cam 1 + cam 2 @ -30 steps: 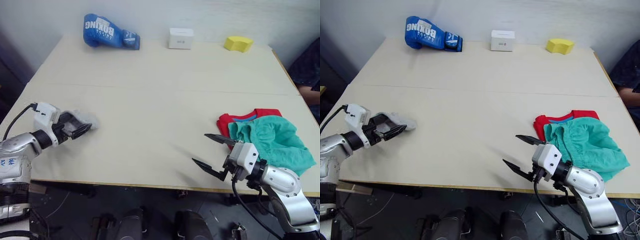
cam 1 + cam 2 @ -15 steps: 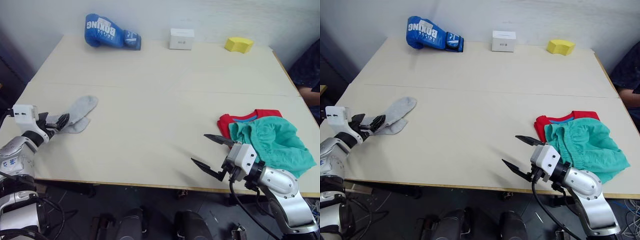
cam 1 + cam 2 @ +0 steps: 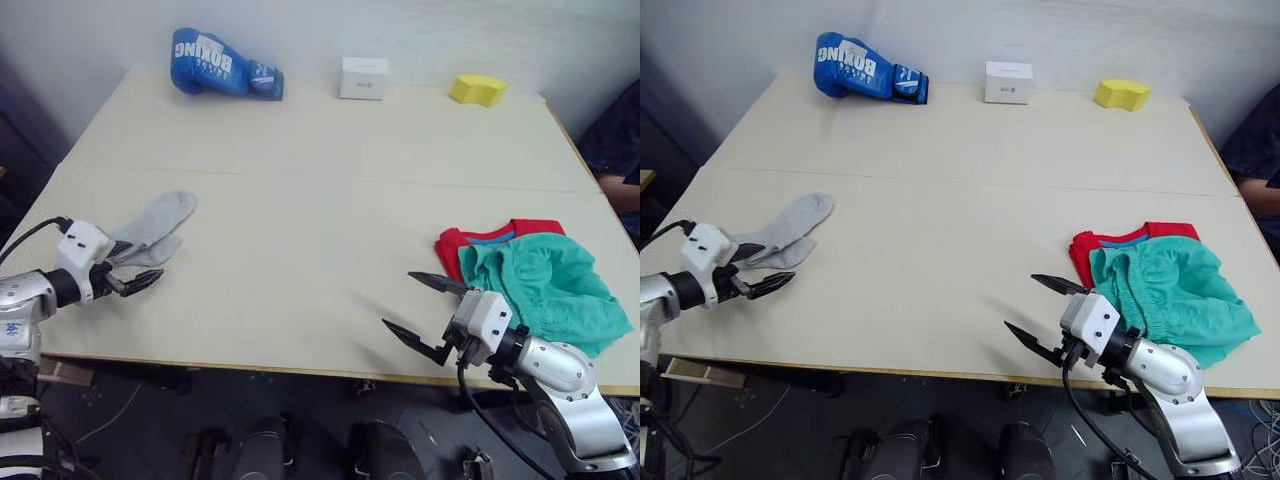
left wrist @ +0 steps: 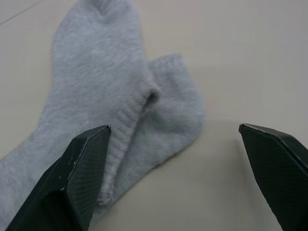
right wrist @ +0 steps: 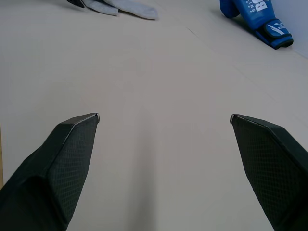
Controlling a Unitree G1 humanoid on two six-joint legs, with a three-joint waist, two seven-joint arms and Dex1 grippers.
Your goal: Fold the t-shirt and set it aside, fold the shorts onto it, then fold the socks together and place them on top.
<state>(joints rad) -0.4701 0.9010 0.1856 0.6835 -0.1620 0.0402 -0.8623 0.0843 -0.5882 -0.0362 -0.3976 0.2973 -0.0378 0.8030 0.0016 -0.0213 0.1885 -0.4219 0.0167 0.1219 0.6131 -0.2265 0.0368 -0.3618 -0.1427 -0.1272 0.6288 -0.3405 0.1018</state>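
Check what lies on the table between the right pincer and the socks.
Nothing: in the left eye view only bare table runs from the open right pincer across to the socks. The right wrist view shows the same bare stretch.

A pale beige table stands against a plain white wall.

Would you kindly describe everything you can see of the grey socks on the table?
The socks are a pair of small, light grey ankle socks of soft knit with ribbed cuffs. They lie flat on the cream table near its left front edge, one partly overlapping the other, not folded together. The left claw sits open just in front of them, one finger at the cuff edge; whether it touches the cloth I cannot tell. Nothing grips them.
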